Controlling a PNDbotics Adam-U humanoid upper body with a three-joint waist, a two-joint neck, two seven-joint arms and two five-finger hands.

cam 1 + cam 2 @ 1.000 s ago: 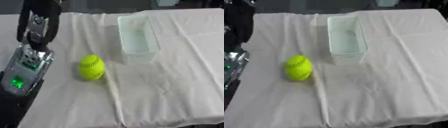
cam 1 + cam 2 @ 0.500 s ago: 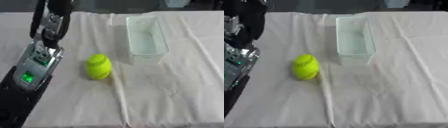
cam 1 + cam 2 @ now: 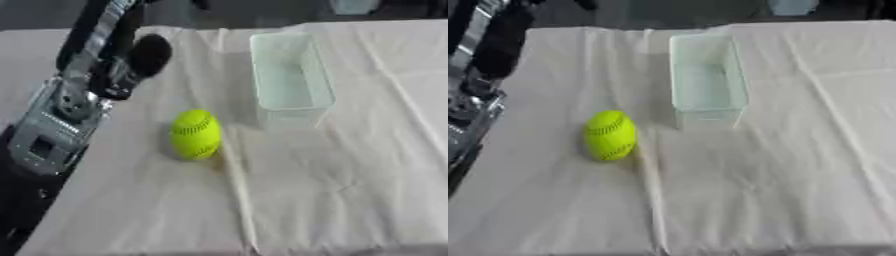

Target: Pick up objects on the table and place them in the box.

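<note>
Nearest the camera the cloth-covered table (image 3: pixel 332 200) lies bare of objects. Just above the middle, at about nine o'clock from the picture's centre, one yellow-green ball (image 3: pixel 195 134) rests on the cloth, touched by nothing. It is round, so a glancing touch from a finger could send it rolling, and the creases in the cloth might steer it toward the near edge or off to the side.

At about ten o'clock from the ball the left hand (image 3: pixel 131 62) hangs above the table, well apart from the ball. Its dark fingers seem to be spread wide apart, holding nothing, though the blur leaves their exact pose uncertain. The forearm (image 3: pixel 52 125) runs down toward the lower left corner; coming in from that side, it could brush the ball before the fingers close on it.

Farther off, at two o'clock from the ball, stands one clear box (image 3: pixel 289 75), its long side running away from the camera and its inside apparently empty. It looks light, so a ball dropped onto its rim, or a knock from the hand, might shift or tip it.

Count: one ball, one box, one hand in view. The right hand does not show.
</note>
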